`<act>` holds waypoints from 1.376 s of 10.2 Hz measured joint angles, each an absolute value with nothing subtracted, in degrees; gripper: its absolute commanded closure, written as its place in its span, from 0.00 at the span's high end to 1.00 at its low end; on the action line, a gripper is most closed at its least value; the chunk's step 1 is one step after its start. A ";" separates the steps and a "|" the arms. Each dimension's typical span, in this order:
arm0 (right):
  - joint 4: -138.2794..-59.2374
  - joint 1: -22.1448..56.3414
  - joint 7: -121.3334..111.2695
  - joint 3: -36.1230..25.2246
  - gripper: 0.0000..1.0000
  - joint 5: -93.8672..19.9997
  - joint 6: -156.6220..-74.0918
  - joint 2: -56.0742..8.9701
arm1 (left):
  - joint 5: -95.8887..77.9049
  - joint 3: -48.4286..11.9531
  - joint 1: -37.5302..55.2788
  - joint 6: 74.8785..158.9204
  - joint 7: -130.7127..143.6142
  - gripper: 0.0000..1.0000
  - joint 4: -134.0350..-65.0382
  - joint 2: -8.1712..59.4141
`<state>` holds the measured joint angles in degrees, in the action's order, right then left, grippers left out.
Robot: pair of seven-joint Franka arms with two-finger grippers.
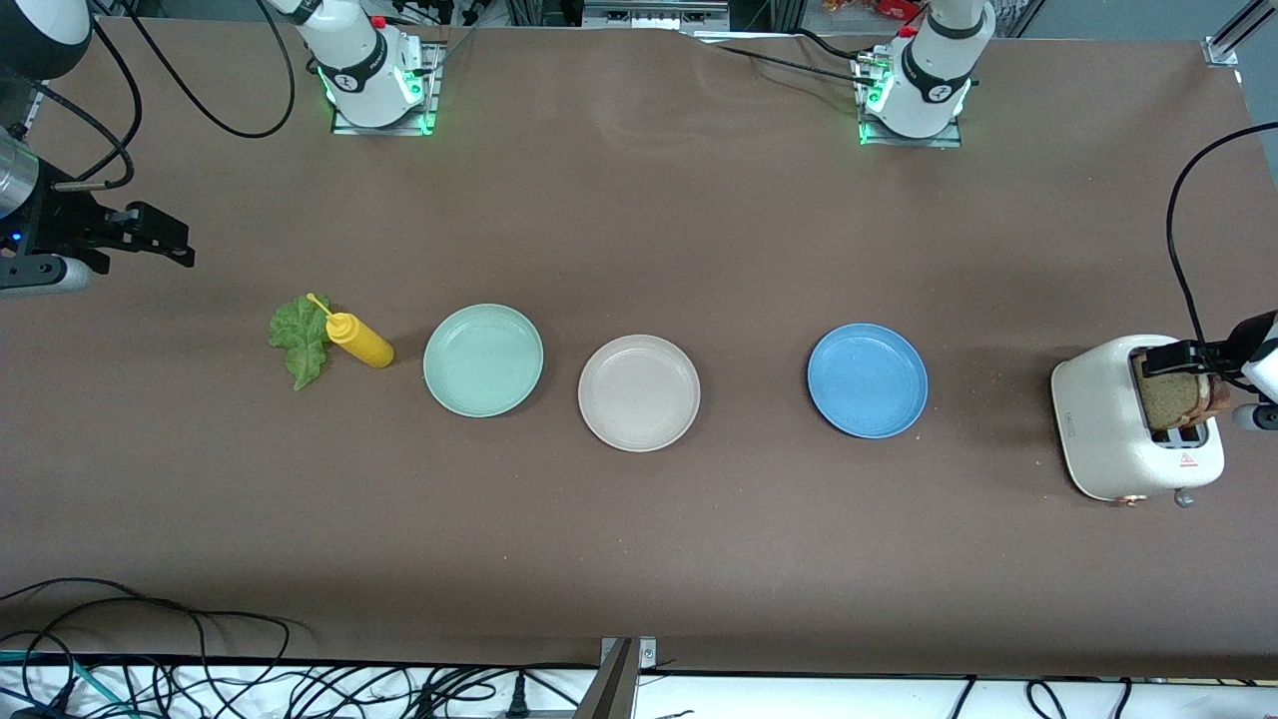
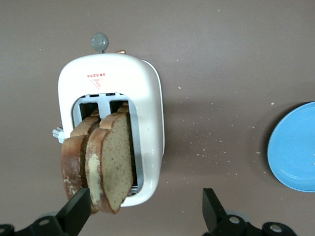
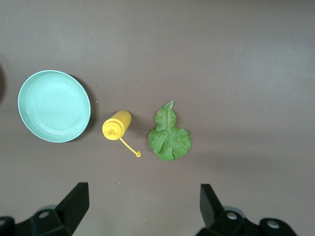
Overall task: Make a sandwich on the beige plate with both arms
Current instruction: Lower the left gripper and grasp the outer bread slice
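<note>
The beige plate (image 1: 639, 392) lies bare in the middle of the table, between a mint green plate (image 1: 483, 359) and a blue plate (image 1: 868, 379). Two tan-brown bread slices (image 1: 1178, 399) stand in a white toaster (image 1: 1108, 419) at the left arm's end. My left gripper (image 1: 1186, 358) hovers over the toaster, open and empty. In the left wrist view (image 2: 146, 209) the slices (image 2: 115, 157) rise beside one of its fingers (image 2: 78, 210). A green lettuce leaf (image 1: 300, 338) lies flat at the right arm's end. My right gripper (image 1: 160, 238) is open and empty, high over that end, with the leaf (image 3: 169, 135) under its camera (image 3: 142, 204).
A yellow squeeze bottle (image 1: 359, 340) stands upright between the lettuce and the mint green plate, its nozzle over the leaf's edge. Both also show in the right wrist view, the bottle (image 3: 117, 125) and the plate (image 3: 54, 105). The blue plate's edge (image 2: 295, 147) shows in the left wrist view.
</note>
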<state>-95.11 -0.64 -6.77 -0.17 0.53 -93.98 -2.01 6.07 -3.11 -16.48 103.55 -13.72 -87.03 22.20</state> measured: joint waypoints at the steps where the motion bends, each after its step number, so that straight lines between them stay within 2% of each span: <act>1: -95.10 -0.64 -6.77 -0.17 1.00 0.53 -93.98 -2.01 | 6.07 -3.11 -16.85 104.11 -14.50 1.00 -87.03 22.78; 14: -95.10 -0.63 -6.77 -0.16 1.00 0.53 -93.98 -2.01 | 6.06 -3.20 -18.10 108.37 -14.97 1.00 -87.07 27.17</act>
<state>-95.10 -0.63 -6.77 -0.16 0.53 -93.98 -2.01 6.06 -3.20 -18.10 108.37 -14.97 -87.07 27.17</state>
